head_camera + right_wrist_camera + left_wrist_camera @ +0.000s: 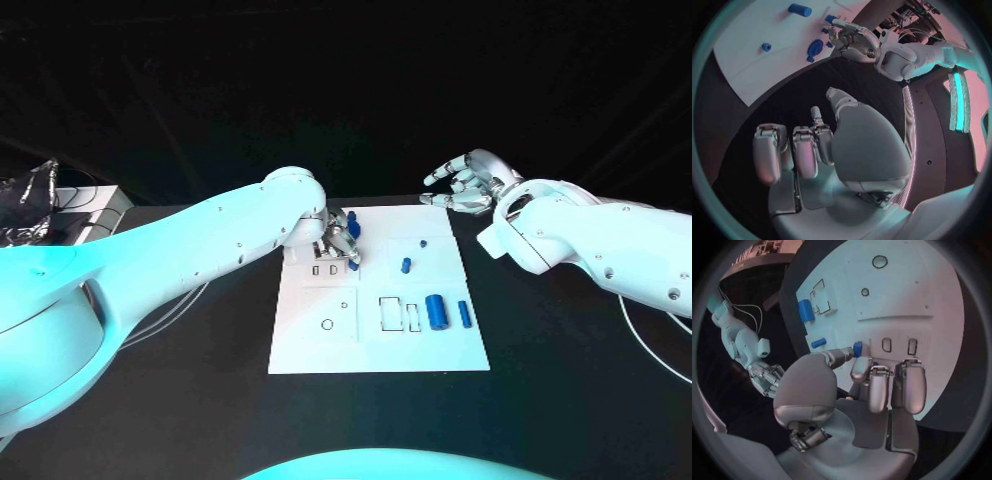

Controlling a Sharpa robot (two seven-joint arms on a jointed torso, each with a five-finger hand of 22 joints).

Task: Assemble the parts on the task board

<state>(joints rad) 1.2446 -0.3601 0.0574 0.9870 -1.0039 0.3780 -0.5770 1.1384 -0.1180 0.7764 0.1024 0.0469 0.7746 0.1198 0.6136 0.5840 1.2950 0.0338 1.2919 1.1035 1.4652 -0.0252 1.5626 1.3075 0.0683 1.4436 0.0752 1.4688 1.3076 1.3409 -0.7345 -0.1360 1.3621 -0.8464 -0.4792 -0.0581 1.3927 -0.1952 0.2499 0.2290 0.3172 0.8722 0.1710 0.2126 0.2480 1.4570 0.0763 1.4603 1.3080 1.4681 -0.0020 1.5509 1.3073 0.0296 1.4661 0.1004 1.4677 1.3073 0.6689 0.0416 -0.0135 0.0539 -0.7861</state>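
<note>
The left robot hand (335, 243) is hovering over the far left part of the task board (378, 355), pinching a small blue part (857, 348) between thumb and a finger. Further right on the board, a larger blue cylinder (436, 312) is lying beside a slimmer one (464, 311). The right robot hand (464, 184) is hanging off the board's far right corner above the bench (577, 380) — fingers curled in, holding nothing.
</note>
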